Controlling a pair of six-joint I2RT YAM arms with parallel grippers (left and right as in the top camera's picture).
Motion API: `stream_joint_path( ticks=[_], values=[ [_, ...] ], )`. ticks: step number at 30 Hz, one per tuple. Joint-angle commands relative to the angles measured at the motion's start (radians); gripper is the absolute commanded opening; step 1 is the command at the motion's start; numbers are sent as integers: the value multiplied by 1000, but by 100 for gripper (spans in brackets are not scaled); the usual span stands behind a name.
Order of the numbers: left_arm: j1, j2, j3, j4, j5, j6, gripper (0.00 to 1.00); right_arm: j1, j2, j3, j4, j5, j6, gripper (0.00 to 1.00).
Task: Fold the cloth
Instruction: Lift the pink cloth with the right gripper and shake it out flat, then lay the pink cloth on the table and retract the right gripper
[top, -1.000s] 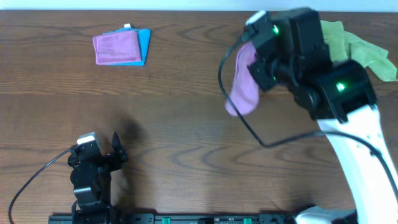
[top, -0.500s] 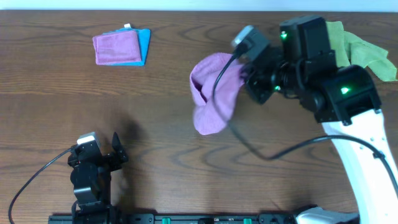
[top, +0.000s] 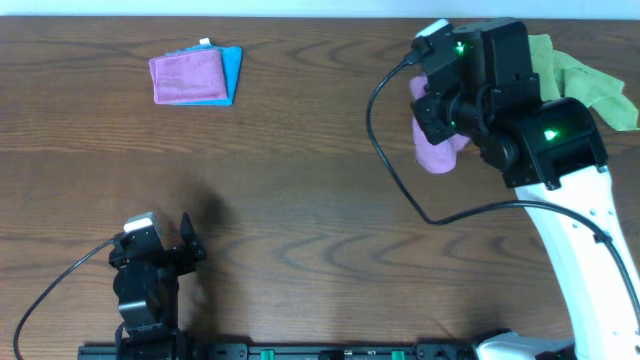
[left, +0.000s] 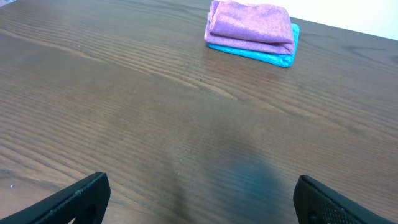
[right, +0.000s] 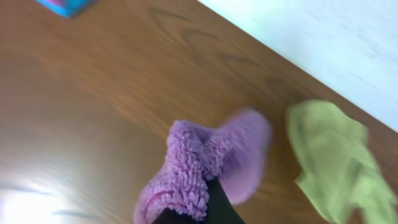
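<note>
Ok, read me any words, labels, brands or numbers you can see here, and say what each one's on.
No text can be read anywhere.
Plain, no print: the cloth, the lime-green cloth and the folded pile of purple and blue cloths.
A white tag at the pile's far edge: too small to read.
The right arm: green lights only, no lettering seen.
</note>
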Motion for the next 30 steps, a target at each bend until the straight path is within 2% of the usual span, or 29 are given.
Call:
stream_joint_path(
  ticks=[1, 4, 7, 9, 11, 12, 13, 14, 24, 30],
  values=[
    [3, -6, -24, -14, -18, 16, 95, 13, 4, -5, 14, -354, -56, 1],
    [3, -6, -24, -13, -18, 16, 95, 13, 4, -5, 29, -581, -92, 1],
    [3, -6, -24, -13, -18, 16, 95, 13, 4, -5, 16, -594, -118, 1],
    [3, -6, -24, -13, -18, 16, 95, 10, 8, -5, -31, -397, -132, 1],
    [3, -6, -24, -13, -18, 16, 95, 2, 30, -7, -92, 22, -106, 1],
    [3, -6, -24, -14, -18, 16, 95, -2, 45, -12, -86, 171, -58, 1],
    [3, -6, -24, -14, -18, 16, 96, -8, 61, -12, -71, 246, -5, 27],
    [3, -6, -24, -14, -18, 16, 96, -10, 71, -12, -70, 239, 15, 99],
    [3, -6, -24, -13, -18, 16, 95, -28, 85, -12, -58, 197, 19, 99],
    [3, -6, -24, -13, -18, 16, 96, -31, 105, -21, -181, -41, 19, 99]
  ],
)
